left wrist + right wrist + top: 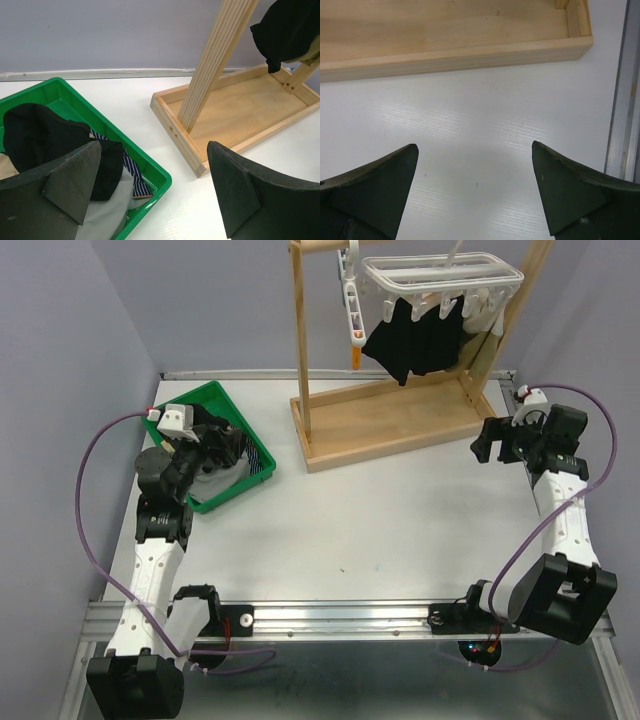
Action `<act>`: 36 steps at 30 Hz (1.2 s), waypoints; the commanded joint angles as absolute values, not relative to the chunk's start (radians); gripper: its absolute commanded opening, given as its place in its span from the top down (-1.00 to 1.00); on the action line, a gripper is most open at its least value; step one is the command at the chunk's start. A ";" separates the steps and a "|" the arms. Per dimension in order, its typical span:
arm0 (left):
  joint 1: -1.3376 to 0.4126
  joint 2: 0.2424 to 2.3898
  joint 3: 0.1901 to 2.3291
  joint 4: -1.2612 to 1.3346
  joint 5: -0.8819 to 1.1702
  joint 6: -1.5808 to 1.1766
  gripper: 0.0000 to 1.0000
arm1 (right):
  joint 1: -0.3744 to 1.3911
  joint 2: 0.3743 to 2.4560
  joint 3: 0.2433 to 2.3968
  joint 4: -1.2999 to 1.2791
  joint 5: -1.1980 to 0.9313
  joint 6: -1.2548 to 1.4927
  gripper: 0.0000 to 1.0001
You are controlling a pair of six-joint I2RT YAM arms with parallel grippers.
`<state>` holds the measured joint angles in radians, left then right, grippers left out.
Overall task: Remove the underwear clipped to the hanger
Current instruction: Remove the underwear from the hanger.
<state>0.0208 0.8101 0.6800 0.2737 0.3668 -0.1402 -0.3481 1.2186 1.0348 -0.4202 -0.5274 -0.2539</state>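
Note:
Black underwear (415, 340) hangs clipped to the white hanger (440, 275) on the wooden rack; its lower edge shows in the left wrist view (287, 30). The green tray (200, 393) holds more underwear: a black piece (40, 130), a navy striped piece (137, 177) and a grey piece (107, 214). My left gripper (225, 445) hovers open over the tray, holding nothing. My right gripper (497, 443) stands open and empty above bare table just in front of the rack's base (474, 146).
The rack's wooden base (400, 425) sits at the back middle, with sloping uprights (215, 65). A white clip strip (353, 315) hangs from the rack's left side. Aluminium rails run along the near edge (340, 615) and the right edge (620, 100).

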 commanded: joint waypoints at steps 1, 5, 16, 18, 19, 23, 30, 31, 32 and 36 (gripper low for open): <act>0.014 0.792 0.669 0.334 0.388 -0.127 -0.98 | -0.377 1.227 1.138 -0.413 -0.546 -0.252 -1.00; 0.014 0.790 0.667 0.331 0.387 -0.126 -0.98 | -0.396 1.241 1.181 -0.416 -0.574 -0.279 -1.00; 0.014 0.787 0.669 0.328 0.385 -0.118 -0.98 | -0.434 1.342 1.316 -0.425 -0.660 -0.287 -1.00; 0.012 0.787 0.669 0.330 0.385 -0.118 -0.98 | -0.434 1.361 1.342 -0.425 -0.664 -0.290 -1.00; 0.014 0.787 0.669 0.330 0.384 -0.117 -0.98 | -0.434 1.364 1.350 -0.425 -0.667 -0.296 -1.00; 0.012 0.787 0.669 0.328 0.383 -0.115 -0.98 | -0.434 1.388 1.407 -0.440 -0.672 -0.331 -1.00; 0.012 0.790 0.667 0.328 0.385 -0.112 -0.98 | -0.434 1.424 1.488 -0.463 -0.683 -0.354 -1.00; 0.014 0.792 0.669 0.327 0.385 -0.112 -0.98 | -0.434 1.433 1.494 -0.463 -0.684 -0.353 -1.00; 0.012 0.790 0.667 0.327 0.385 -0.112 -0.98 | -0.436 1.437 1.503 -0.463 -0.684 -0.351 -1.00; 0.014 0.792 0.669 0.327 0.387 -0.110 -0.98 | -0.434 1.459 1.517 -0.463 -0.686 -0.345 -1.00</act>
<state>0.0185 0.8093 0.6800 0.2733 0.3668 -0.1272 -0.4259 1.4395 1.4517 -0.4641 -0.6693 -0.3374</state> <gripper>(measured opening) 0.986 0.999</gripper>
